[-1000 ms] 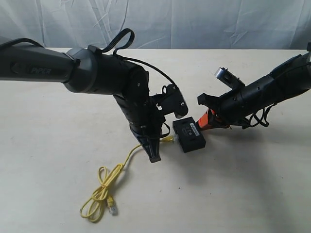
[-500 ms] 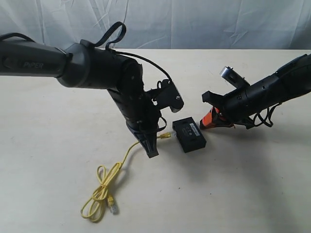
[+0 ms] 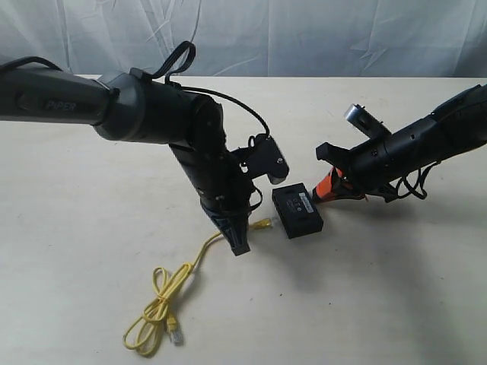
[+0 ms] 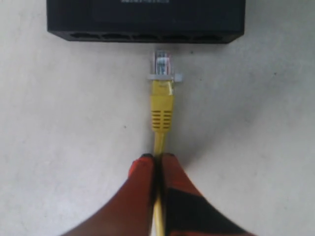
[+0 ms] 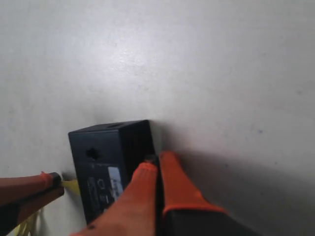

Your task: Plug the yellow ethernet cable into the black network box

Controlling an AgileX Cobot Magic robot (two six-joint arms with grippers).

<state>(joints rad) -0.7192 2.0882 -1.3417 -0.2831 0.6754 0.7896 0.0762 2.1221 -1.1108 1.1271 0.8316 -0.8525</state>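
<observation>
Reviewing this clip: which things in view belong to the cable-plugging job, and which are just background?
Part of the job:
- yellow ethernet cable, pinched in the left gripper
- black network box, with the shut right gripper at the side away from the plug

Just there:
- table
- white cloth backdrop
- black wire looped on the left arm

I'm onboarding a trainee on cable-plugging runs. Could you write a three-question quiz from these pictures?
1. True or false: the plug of the yellow ethernet cable already sits in the black network box.
2. The left pincer grips: A) the clear plug, B) the cord behind the boot, C) the box?
3. Fill in: the right pincer rests shut against the ____.
Key: 1 false; 2 B; 3 box.
</observation>
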